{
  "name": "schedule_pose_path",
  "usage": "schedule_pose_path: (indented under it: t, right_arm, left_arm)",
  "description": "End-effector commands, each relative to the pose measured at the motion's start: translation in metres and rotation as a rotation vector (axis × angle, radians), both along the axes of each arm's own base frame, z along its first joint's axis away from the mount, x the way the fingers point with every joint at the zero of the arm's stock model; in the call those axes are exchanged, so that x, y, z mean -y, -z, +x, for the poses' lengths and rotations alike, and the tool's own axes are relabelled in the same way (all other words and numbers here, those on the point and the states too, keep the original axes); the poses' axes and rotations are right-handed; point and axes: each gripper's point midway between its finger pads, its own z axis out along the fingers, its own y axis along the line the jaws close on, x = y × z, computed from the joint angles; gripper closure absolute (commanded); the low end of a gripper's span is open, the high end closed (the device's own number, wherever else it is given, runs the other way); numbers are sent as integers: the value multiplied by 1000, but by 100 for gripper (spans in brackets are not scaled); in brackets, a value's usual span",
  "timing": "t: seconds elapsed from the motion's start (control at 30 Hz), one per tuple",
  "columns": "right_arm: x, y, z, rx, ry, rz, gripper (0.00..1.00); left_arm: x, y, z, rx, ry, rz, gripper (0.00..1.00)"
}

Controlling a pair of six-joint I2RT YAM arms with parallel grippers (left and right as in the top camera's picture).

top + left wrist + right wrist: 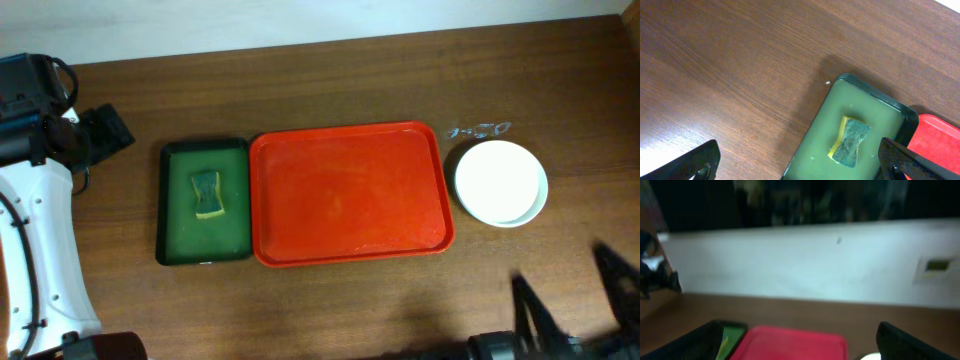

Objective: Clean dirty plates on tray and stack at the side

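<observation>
My left hand (799, 150) and right hand (560, 272), both cut off by the frame, gape wide and empty. The round shallow plates (501, 180) sit stacked just right of the red-orange rectangular plastic tray (350, 200), with only the cream-white top one clear.

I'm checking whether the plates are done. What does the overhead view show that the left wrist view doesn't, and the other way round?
Only overhead: the stacked plates on the table just right of the red tray, and that tray whole, with nothing on it. Only left wrist: how wide apart the left gripper's fingers are, and a small white speck on the table by the green tray. Both: the green tray, the sponge lying in it, and the red tray, though the left wrist view catches only its corner.
</observation>
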Motion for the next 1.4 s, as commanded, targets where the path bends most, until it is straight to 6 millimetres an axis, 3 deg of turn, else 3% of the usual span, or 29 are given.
schedule_pose_path:
  t: [0.0, 0.1, 0.17, 0.23, 0.33, 0.47, 0.53, 0.63, 0.7, 1.0, 1.17, 1.37]
  right_arm:
    - [11, 10, -19, 31, 58, -3, 2]
    - [12, 26, -28, 48, 67, -19, 2]
    - [12, 49, -25, 32, 68, -26, 1]
    - [12, 67, -16, 30, 67, -26, 2]
    - [10, 85, 23, 42, 64, -25, 2]
    - [9, 81, 63, 166, 65, -18, 2]
    - [12, 69, 84, 334, 87, -7, 2]
    - [13, 67, 94, 483, 95, 5, 2]
    - [13, 86, 107, 496, 95, 6, 2]
    - [13, 206, 156, 237, 104, -10, 2]
    - [20, 292, 166, -108, 138, -35, 2]
    - [20, 292, 166, -108, 137, -35, 2]
  left_arm:
    - [-2, -7, -1, 18, -15, 5, 1]
    - [-2, -7, -1, 18, -15, 5, 1]
    - [-2, -7, -1, 18, -15, 5, 1]
    - [-2, -7, -1, 18, -15, 5, 1]
    - [-2, -7, -1, 18, -15, 5, 1]
    - [-2, -7, -1, 18, -15, 5, 1]
    - [-2, -7, -1, 18, -15, 5, 1]
    - [-2, -7, -1, 18, -15, 5, 1]
    - [-2, -7, -1, 18, -15, 5, 1]
    - [-2, -7, -1, 18, -15, 5, 1]
    - [-2, -7, -1, 18, -15, 5, 1]
    - [-2, -7, -1, 18, -15, 5, 1]
